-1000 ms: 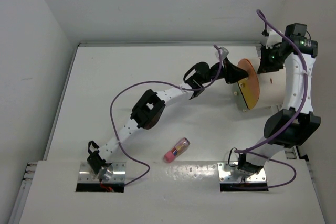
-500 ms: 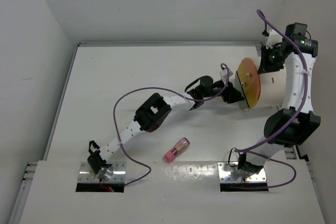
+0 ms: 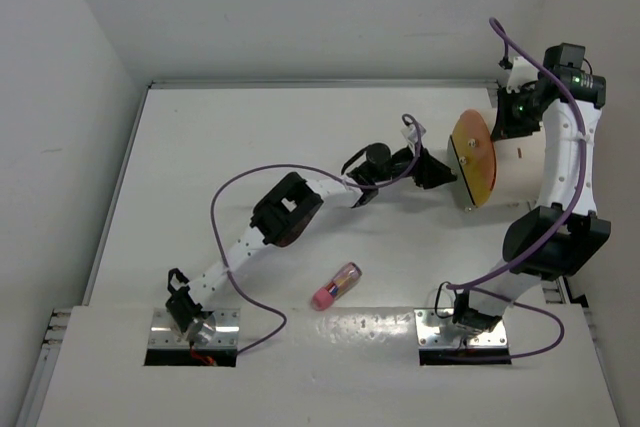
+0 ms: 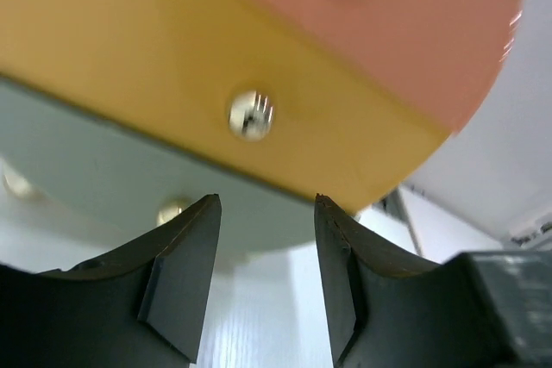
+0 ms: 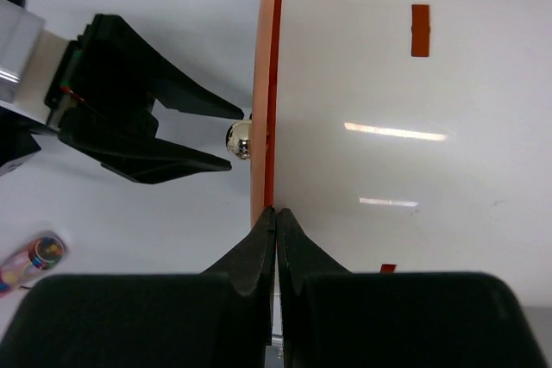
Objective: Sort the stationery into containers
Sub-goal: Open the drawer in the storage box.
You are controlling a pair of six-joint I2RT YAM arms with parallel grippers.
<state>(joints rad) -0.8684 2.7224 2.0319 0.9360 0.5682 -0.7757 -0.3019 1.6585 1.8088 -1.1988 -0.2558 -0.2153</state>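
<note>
Seeing left gripper half-spread, empty, tips just off knob on orange end face of drum; right gripper pinched tight at drum rim; spotting pink-ended tube loose on desk, well apart from drum; judging sorting unfinished: tube left to stow.

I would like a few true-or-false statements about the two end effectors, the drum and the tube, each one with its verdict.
1. The left end effector is open, with its fingers apart in front of the orange face. True.
2. The pink-ended tube lies inside the drum. False: it lies on the table, between the two arm bases.
3. The right end effector is wide open. False: it is shut, with its tips at the rim of the orange face.
4. A shiny knob sits on the orange face. True.
</note>
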